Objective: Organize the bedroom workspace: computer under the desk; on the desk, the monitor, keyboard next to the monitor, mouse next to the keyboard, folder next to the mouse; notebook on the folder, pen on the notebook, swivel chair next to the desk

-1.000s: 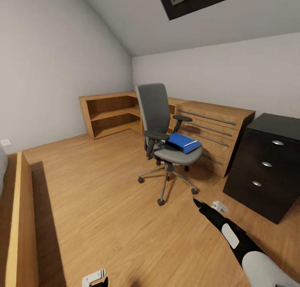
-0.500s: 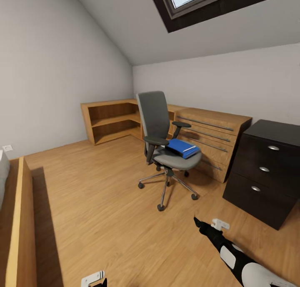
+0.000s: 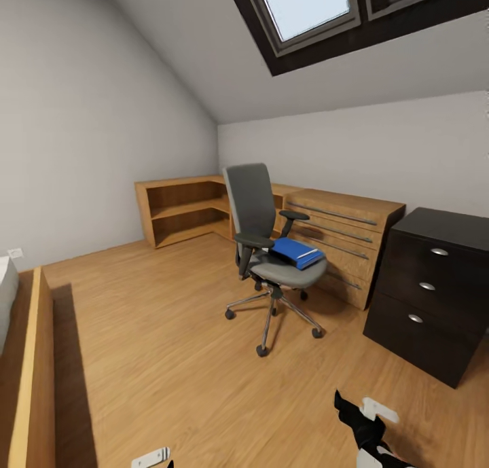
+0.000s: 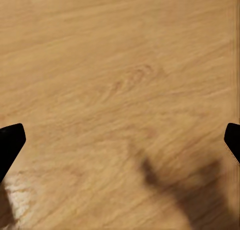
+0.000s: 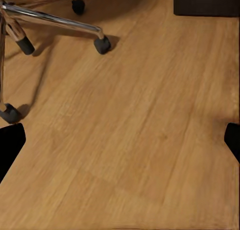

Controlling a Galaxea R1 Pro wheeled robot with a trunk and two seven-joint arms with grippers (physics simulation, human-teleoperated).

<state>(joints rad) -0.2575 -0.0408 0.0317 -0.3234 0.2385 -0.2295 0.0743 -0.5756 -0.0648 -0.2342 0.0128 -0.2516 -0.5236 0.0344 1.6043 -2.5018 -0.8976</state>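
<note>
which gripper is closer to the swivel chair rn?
Right. The right gripper hangs low just in front of the chair, its casters close in the right wrist view. The left gripper sits farther off, over bare floor.

No writing, label, brand or number can be read anywhere. The blue folder [image 3: 297, 250] on the chair [image 3: 266, 250] has a plain cover, and the black drawer unit [image 3: 429, 293] at the right bears only oval silver handles.

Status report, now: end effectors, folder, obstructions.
Both end effectors open, empty: left, right. Folder lies on swivel chair seat. Floor open between robot and chair.
</note>
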